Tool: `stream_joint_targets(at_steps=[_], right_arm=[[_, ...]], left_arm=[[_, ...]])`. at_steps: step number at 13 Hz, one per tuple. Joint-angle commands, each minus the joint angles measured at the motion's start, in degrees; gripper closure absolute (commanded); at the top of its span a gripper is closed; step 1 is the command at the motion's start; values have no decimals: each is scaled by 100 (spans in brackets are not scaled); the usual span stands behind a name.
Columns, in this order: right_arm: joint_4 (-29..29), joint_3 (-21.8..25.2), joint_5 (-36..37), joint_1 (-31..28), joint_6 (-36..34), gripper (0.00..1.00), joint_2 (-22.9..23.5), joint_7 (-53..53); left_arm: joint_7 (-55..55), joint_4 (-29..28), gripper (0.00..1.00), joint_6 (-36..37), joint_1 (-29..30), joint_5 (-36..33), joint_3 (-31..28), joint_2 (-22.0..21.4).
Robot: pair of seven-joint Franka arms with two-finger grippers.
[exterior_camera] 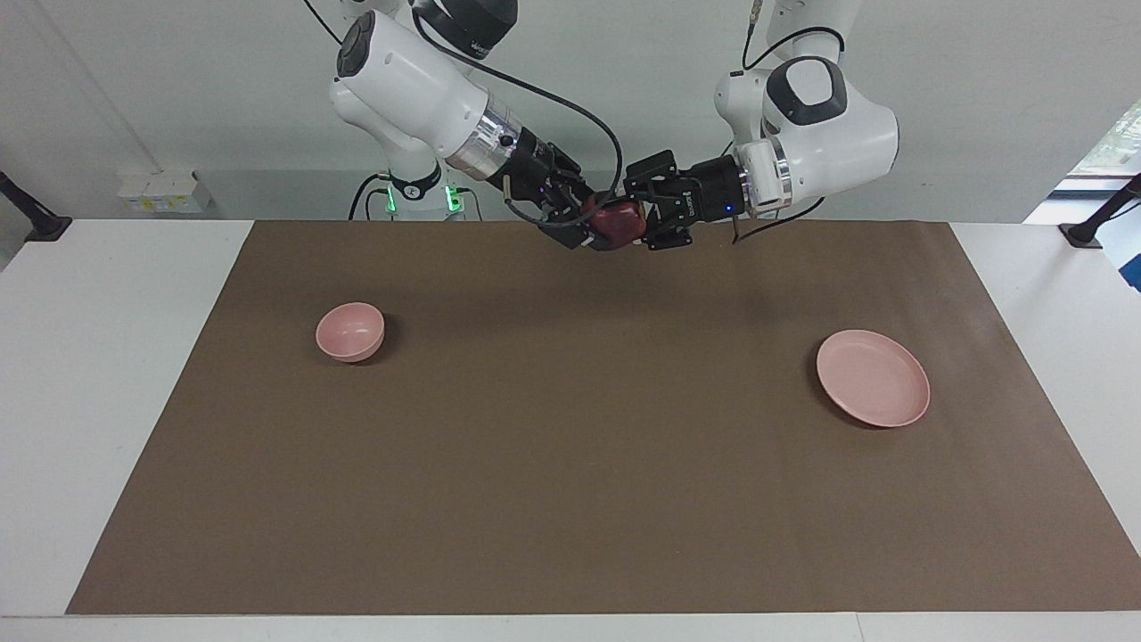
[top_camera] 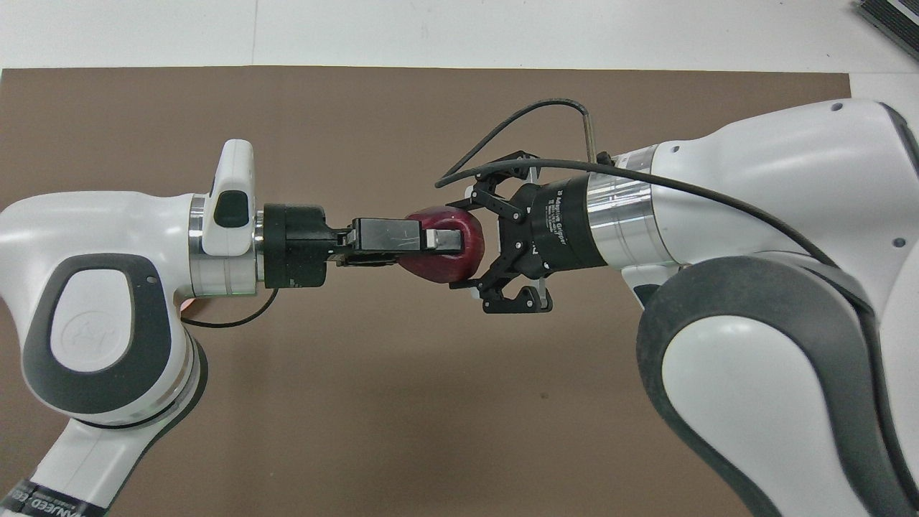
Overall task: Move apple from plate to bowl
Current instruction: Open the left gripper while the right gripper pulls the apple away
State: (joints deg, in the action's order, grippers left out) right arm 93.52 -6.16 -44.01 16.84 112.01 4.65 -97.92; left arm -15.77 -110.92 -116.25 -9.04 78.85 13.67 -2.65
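Claws both pinching the apple [top_camera: 446, 248] mid-air above the table's robot-side edge, we should free left [top_camera: 438, 240] only once right [top_camera: 470, 248] holds firm.

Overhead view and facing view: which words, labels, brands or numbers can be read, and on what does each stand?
"Adaptive Gripper", partly legible, on the black body of the right gripper.
White lettering, cut off by the picture's edge and unreadable, on the black band at the left arm's base.
Round embossed emblem, no readable letters, on the left arm's joint cap's white centre.
White lettering on the right arm's black upper joint: too small to read.
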Motion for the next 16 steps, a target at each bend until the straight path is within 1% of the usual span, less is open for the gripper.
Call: stream_joint_targets(at_steps=[1,2,4,8,11,14,16], right_arm=[[35,-17,103,83,207,100,-16,62],[26,-17,103,83,207,100,-8,71],[26,-17,103,83,207,100,-7,132],[9,-8,103,-14,181,100,-16,264],[-88,1,243,-137,119,100,-16,790],[-97,10,542,-242,49,100,-60,1694],[-88,1,631,-461,14,100,-60,2388]], left_arm=[[494,-96,30,-73,-246,43,-48,-183],[696,-79,0,-117,-256,-62,-57,-209],[1022,-26,0,-170,-212,-378,-57,-315],[1365,18,0,-83,-116,-870,-119,-342],[1865,114,0,-65,-19,-1861,-127,-438],[2673,351,0,40,96,-3082,-127,-561],[3122,623,0,416,253,-3821,-128,-561]])
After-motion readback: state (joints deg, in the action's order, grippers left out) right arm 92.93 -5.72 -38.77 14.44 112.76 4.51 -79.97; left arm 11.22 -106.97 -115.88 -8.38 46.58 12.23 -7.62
